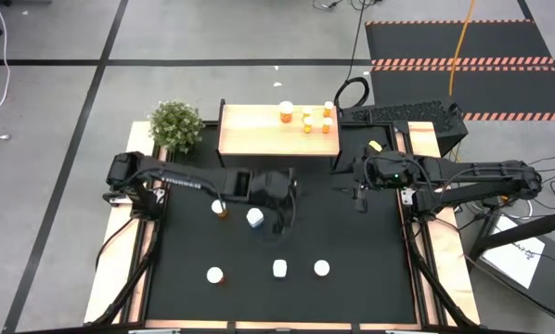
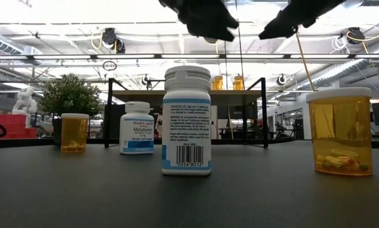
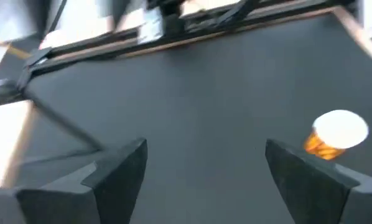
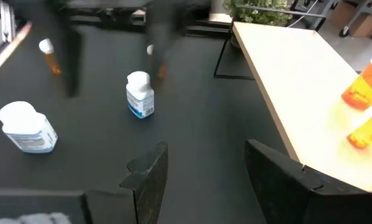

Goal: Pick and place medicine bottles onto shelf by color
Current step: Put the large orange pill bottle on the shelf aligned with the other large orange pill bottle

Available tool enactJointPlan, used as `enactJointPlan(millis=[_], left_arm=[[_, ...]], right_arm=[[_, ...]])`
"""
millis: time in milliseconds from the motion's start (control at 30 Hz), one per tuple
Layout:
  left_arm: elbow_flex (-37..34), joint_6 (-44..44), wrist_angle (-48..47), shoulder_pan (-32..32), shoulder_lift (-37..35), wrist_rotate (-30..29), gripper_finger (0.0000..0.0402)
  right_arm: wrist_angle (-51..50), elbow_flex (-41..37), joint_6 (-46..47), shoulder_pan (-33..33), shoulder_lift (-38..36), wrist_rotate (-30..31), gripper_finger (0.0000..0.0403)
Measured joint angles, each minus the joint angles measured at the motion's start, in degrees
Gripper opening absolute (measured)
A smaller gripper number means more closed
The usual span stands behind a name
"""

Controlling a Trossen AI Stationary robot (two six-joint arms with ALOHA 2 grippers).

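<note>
Medicine bottles are split between shelf and mat. Four orange bottles stand clustered toward the 3 o'clock end of the light-wood shelf, which sits at 12 o'clock on the black mat.

On the mat:
- white bottle and small orange bottle, near centre, just beside the left gripper;
- orange bottle, white bottle and white-capped bottle, in a row toward 6 o'clock.

Left gripper: fingers apart, holding nothing. Right gripper: at 3 o'clock of centre, off the shelf's corner, fingers apart, empty. A potted plant stands at the shelf's 9 o'clock end.
</note>
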Motion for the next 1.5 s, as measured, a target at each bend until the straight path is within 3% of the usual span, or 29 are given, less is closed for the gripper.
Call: enactJointPlan(millis=[233, 467, 567, 767, 1100, 1500], left_arm=[[-7.08, -2.96, 14.41, -6.64, 0.0, -0.13, 0.0328], [-8.11, -5.77, 14.79, -10.24, 0.0, -4.85, 0.0328], [-8.13, -5.82, 13.05, -11.3, 0.0, -6.57, 0.0328], [-8.13, -7.19, 13.0, -12.93, 0.0, -6.69, 0.0328], [-8.11, -9.11, 14.89, -15.28, 1.37, -8.27, 0.0328], [-8.13, -8.99, 23.99, -16.02, 8.19, -8.78, 0.0328]], right_arm=[[-2.07, 0.02, 2.9, 0.02, -2.88, -0.01, 0.0208], [-1.78, -0.45, 7.39, 2.31, -2.4, -1.08, 0.0208], [-0.83, -3.55, 12.44, 6.91, -1.79, -3.27, 0.0208], [9.46, -11.55, 21.3, 19.96, 0.89, -1.03, 0.0208], [14.34, -15.04, 35.53, 35.57, 12.15, 7.09, 0.0208], [27.9, -15.12, 42.07, 40.28, 32.71, 7.29, 0.0208]])
